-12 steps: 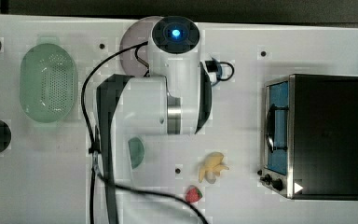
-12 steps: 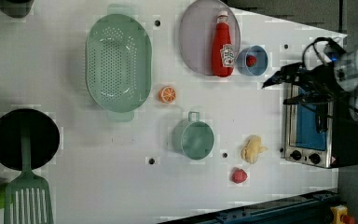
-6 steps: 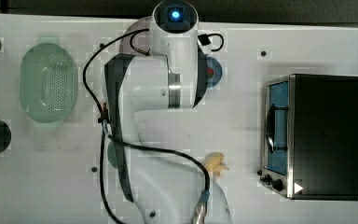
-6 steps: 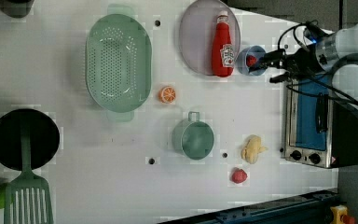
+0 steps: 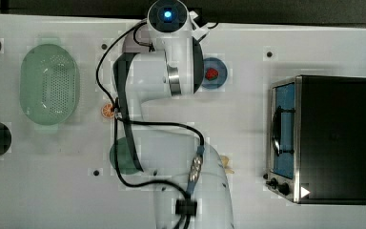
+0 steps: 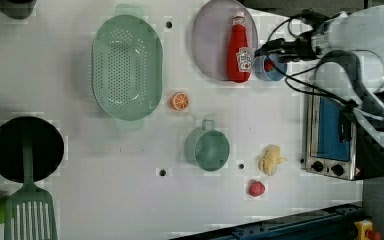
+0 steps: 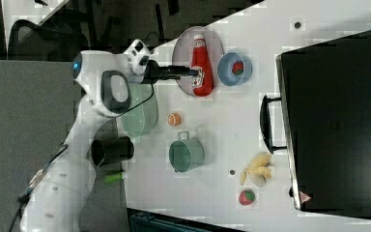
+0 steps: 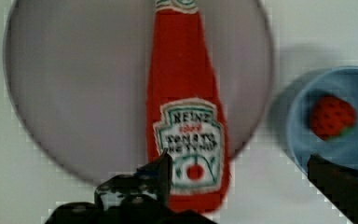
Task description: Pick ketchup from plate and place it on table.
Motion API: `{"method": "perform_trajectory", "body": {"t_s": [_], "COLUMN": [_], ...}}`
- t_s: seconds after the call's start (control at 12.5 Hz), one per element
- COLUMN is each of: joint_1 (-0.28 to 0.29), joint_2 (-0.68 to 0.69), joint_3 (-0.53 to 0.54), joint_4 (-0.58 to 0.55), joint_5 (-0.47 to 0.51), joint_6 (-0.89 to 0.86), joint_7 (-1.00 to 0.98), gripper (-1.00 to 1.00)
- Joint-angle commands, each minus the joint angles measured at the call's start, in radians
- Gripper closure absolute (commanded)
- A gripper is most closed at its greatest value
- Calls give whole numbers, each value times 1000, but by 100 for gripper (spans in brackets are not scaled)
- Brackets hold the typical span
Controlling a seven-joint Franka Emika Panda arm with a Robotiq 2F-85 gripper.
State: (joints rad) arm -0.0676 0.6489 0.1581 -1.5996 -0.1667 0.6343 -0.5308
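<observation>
Left view: ketchup (image 6: 239, 50) lies flat on the plate (image 6: 207, 45), hand (image 6: 263, 50) just beside it.

Right view: hand (image 7: 191, 71) above the bottle (white worktop (image 7: 222, 125) below).

Wrist view: fingers (image 8: 161, 172) spread apart, straddling the ketchup (image 8: 184, 107), nothing gripped.

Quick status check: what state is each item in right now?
ketchup bottle: lying flat on the plate, not gripped.
gripper: open, above the bottle's base end.
blue bowl: upright, holding a strawberry.
toaster oven: door shut.
green mug: upright.
colander: upright, empty.
</observation>
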Motion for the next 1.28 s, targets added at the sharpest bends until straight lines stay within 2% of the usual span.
{"method": "perform_trajectory", "body": {"t_s": [0.08, 0.56, 0.96, 1.04, 1.28], "joint_1": [22, 29, 31, 31, 31], "joint_2": [62, 191, 237, 239, 238], "joint_3": [5, 1, 0, 0, -1], "joint_4": [46, 106, 130, 130, 135], "joint_5": [-1, -20, -20, -20, -20], "joint_6": [69, 146, 178, 181, 187], "joint_7": [-56, -56, -55, -54, -53], "gripper": [-100, -100, -100, -92, -19]}}
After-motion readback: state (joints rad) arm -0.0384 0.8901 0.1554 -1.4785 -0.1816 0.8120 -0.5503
